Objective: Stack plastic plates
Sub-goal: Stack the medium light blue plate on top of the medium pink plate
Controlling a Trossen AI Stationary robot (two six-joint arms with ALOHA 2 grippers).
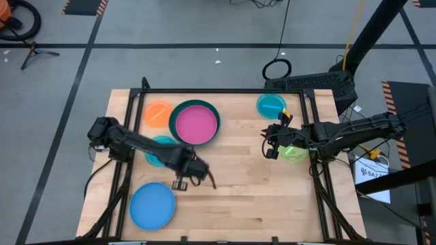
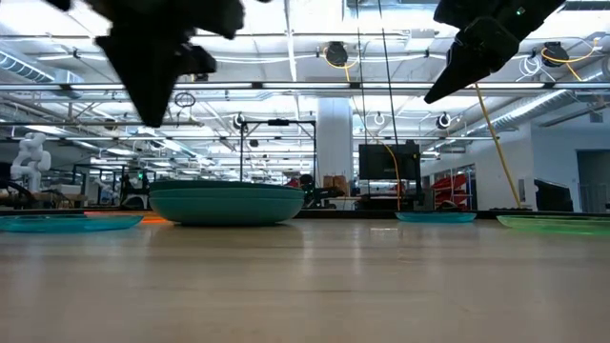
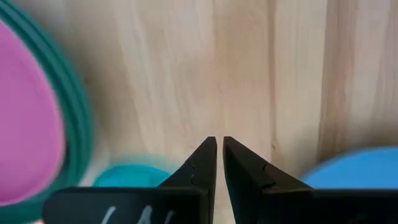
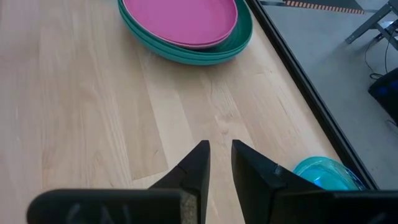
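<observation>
While both arms hover, pink plate [image 1: 195,124] sits in teal plate [image 1: 215,113]
Left gripper [image 1: 180,184] fingers nearly together, empty — right gripper [image 1: 272,152] fingers slightly apart, empty

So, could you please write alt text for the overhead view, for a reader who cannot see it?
Overhead, a pink plate sits stacked in a teal plate near the wooden table's far edge, beside an orange plate. The left gripper hangs empty between a cyan plate and a blue plate; the right gripper hangs empty between another cyan plate and a lime plate.
</observation>
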